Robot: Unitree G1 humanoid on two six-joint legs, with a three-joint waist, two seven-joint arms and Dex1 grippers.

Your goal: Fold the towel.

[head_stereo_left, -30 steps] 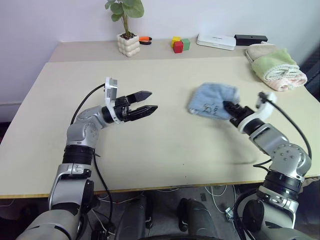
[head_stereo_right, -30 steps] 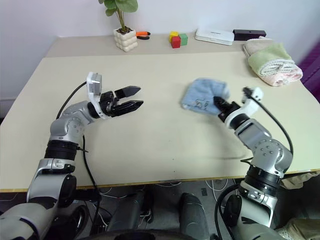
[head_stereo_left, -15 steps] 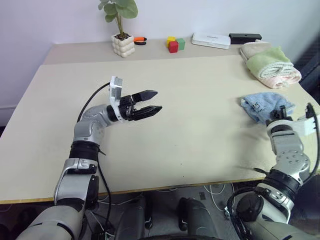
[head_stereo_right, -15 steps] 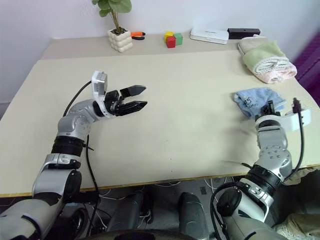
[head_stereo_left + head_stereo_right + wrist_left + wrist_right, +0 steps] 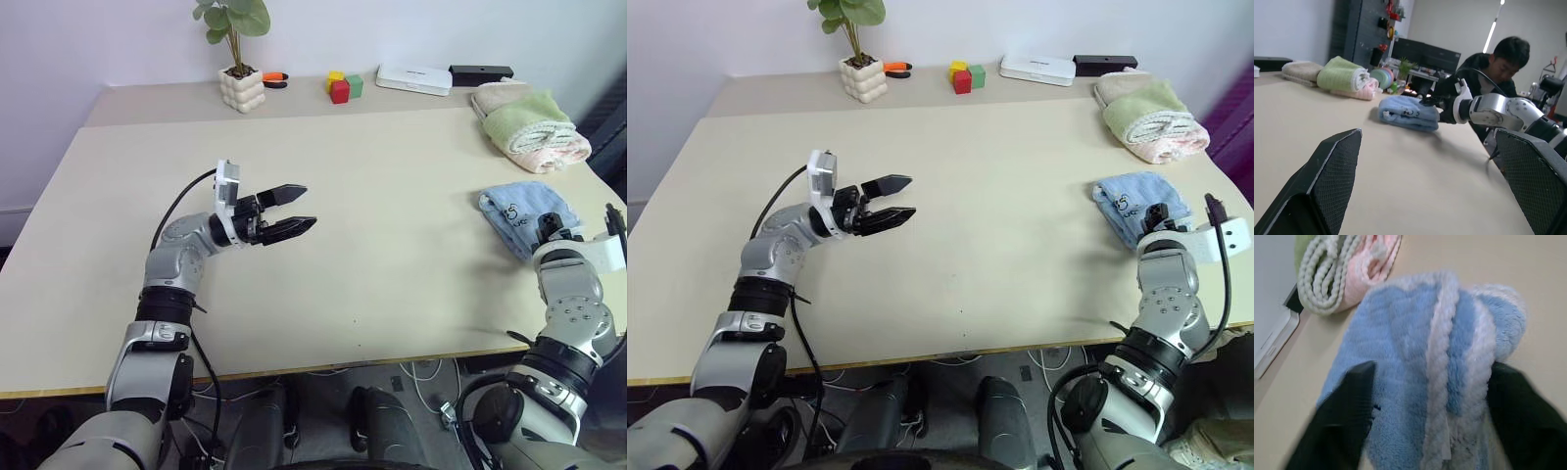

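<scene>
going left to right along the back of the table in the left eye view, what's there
potted plant → orange-handled tool → coloured blocks → white flat box → black bar → rolled green and pink towels

Table centre: the beige table [image 5: 392,255] lies bare between the two arms
Right edge: the towel [image 5: 519,211] is bunched by the right gripper [image 5: 1161,217], whose fingers spread around its near side
Back right: rolled towels [image 5: 534,127] stacked behind it
Far edge: plant pot [image 5: 243,88], coloured blocks [image 5: 343,86], white box [image 5: 414,78]
Left: left gripper [image 5: 294,211] hovers open over bare table
</scene>
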